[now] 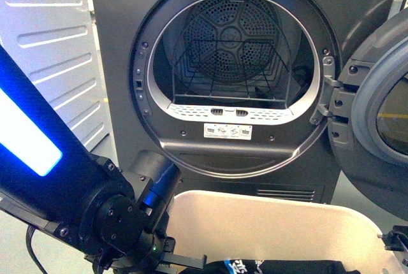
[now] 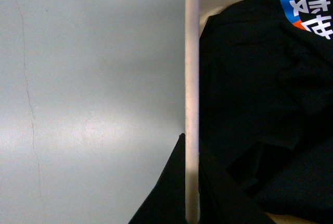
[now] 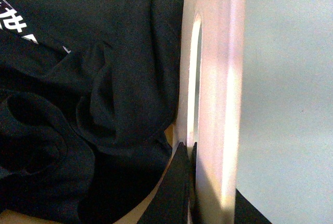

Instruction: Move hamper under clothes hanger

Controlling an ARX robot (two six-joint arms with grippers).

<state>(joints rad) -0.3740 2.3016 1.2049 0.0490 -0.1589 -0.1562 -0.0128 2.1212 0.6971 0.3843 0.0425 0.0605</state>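
The cream hamper (image 1: 268, 223) stands low in the front view, right before the dryer, with a black printed T-shirt (image 1: 274, 266) lying inside. My left gripper (image 1: 182, 260) is shut on its left rim. In the left wrist view the thin rim (image 2: 192, 78) runs between the dark fingers of the left gripper (image 2: 192, 148), and the shirt (image 2: 250, 104) is inside. My right gripper (image 1: 395, 243) shows only at the frame's edge. In the right wrist view the right gripper (image 3: 210, 174) is shut on the hamper wall (image 3: 218, 78) beside a handle slot (image 3: 195, 78). The clothes hanger is out of view.
A dark grey dryer (image 1: 115, 64) fills the view ahead, its drum (image 1: 229, 51) empty and its round door (image 1: 382, 115) swung open to the right, above the hamper's right end. A white ribbed panel (image 1: 51, 44) stands at the left. Grey floor (image 2: 93, 104) lies beside the hamper.
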